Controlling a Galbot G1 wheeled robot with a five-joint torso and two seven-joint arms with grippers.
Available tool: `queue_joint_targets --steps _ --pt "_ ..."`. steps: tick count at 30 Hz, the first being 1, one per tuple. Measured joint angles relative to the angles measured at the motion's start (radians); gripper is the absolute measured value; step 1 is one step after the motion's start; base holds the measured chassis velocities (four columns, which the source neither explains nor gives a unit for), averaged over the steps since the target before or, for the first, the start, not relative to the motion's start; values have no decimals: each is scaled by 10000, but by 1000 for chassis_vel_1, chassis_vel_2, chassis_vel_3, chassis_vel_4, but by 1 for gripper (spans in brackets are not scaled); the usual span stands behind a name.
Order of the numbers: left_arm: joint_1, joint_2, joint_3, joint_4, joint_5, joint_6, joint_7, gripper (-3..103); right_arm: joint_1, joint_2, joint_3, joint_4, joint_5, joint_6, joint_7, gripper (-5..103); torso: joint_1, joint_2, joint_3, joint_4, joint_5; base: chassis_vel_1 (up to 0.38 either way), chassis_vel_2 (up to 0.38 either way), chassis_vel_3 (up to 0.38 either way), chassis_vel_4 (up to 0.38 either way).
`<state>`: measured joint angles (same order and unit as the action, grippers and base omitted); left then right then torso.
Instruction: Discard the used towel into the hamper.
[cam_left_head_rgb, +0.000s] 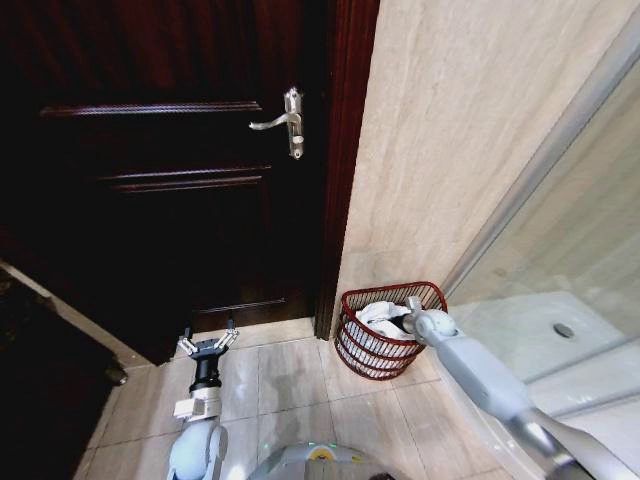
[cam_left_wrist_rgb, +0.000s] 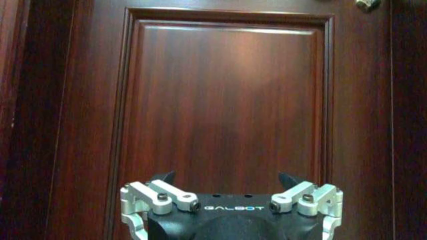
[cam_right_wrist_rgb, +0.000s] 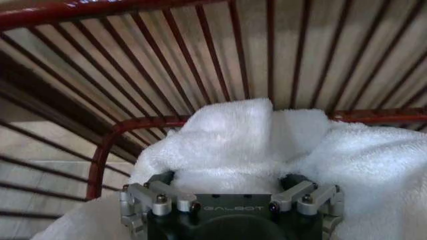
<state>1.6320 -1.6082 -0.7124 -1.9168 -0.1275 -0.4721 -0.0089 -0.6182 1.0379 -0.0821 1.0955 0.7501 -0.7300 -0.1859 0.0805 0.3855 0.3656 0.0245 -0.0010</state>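
The hamper (cam_left_head_rgb: 352, 297), a small round reddish-brown wire basket, stands on the floor in the corner beside the door frame. A white towel (cam_left_head_rgb: 378, 312) lies bunched inside it. My right gripper (cam_left_head_rgb: 412, 314) reaches down over the rim into the hamper. In the right wrist view the gripper (cam_right_wrist_rgb: 227, 176) is open, its fingertips sunk in the towel (cam_right_wrist_rgb: 233, 135), with the hamper's wire wall (cam_right_wrist_rgb: 100, 155) just beyond. My left gripper (cam_left_head_rgb: 208, 344) hovers low at the left, open and holding nothing, facing the door (cam_left_wrist_rgb: 227, 100); in the left wrist view the gripper (cam_left_wrist_rgb: 227, 177) points at the door panel.
A dark wooden door (cam_left_head_rgb: 170, 150) with a metal handle (cam_left_head_rgb: 290, 122) fills the left. A beige stone wall (cam_left_head_rgb: 450, 130) rises behind the hamper. A glass shower screen (cam_left_head_rgb: 570, 220) and a tray with a drain (cam_left_head_rgb: 564, 329) are at the right. Tiled floor (cam_left_head_rgb: 290, 385) lies between the arms.
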Motion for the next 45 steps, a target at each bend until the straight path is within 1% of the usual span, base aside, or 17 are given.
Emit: queue_joint_targets --steps 4,11,14,17,20,25,26,27,29,31,34,36,38,41,42,44,45 --pt "-115 1 -52 30 -128 47 -3 100 44 290 83 -304 -223 0 15 100 0 0 1 2 4 0 0 0 0" --pt "-284 3 -86 51 -287 113 -4 100 -427 59 430 459 -246 -3 330 100 1 -2 6 6 20 0 0 0 0" --pt "-253 2 -16 54 -311 88 -2 100 -726 -290 893 1470 -39 -31 1026 100 3 -5 9 2 24 0 0 0 0" --pt "-197 2 47 29 -314 51 0 100 -936 -646 1269 2246 64 -33 1332 100 3 -5 8 0 17 0 0 0 0" --pt "-157 2 61 -47 -324 45 2 100 -1115 -834 1510 2636 41 -34 1438 100 3 -5 8 0 18 0 0 0 0" --pt "-85 31 60 -268 -426 66 6 100 -2332 -1460 2659 4484 -274 121 1667 100 3 -5 4 0 13 0 0 0 0" --pt "-87 42 59 -290 -432 70 6 100 -2681 -1603 2884 4986 -421 283 1852 100 2 -5 4 -5 14 0 0 0 0" --pt "-88 46 73 -339 -436 76 6 100 -3186 -1745 3237 5831 -560 596 2404 100 3 -4 3 -4 9 0 0 0 0" --pt "-79 46 92 -378 -438 79 11 100 -3394 -1765 3421 6220 -564 770 2722 100 2 -4 3 -5 10 0 0 0 0" --pt "51 47 125 -595 -492 162 131 100 -4019 -1642 4087 7262 -680 1564 3518 100 2 -4 3 -1 11 0 0 0 0" --pt "146 46 142 -763 -556 244 181 100 -4478 -1360 4626 7882 -926 2351 3618 100 2 -4 2 1 4 0 0 0 0" --pt "358 151 143 -1038 -686 437 389 100 -5502 -495 5281 8916 -1803 4085 3557 100 2 -4 2 1 11 0 0 0 0" --pt "410 193 143 -1070 -699 488 455 100 -5821 -197 5384 9163 -2170 4401 3561 100 2 -4 2 1 11 0 0 0 0" --pt "702 412 166 -1196 -731 773 759 100 -7469 1276 5889 10093 -4485 5714 2993 100 0 -3 2 -1 11 0 0 0 0" --pt "702 412 166 -1196 -731 773 759 100 -7469 1276 5889 10093 -4485 5714 2993 100 0 -3 2 -1 11 0 0 0 0" --pt "777 456 204 -1277 -740 867 872 100 -8185 1998 6080 10421 -5566 6294 2614 100 0 -2 1 -2 5 0 0 0 0" --pt "818 458 237 -1407 -802 970 931 100 -8890 2604 6164 10649 -6431 6904 2351 100 0 -2 1 -2 11 0 0 0 0"
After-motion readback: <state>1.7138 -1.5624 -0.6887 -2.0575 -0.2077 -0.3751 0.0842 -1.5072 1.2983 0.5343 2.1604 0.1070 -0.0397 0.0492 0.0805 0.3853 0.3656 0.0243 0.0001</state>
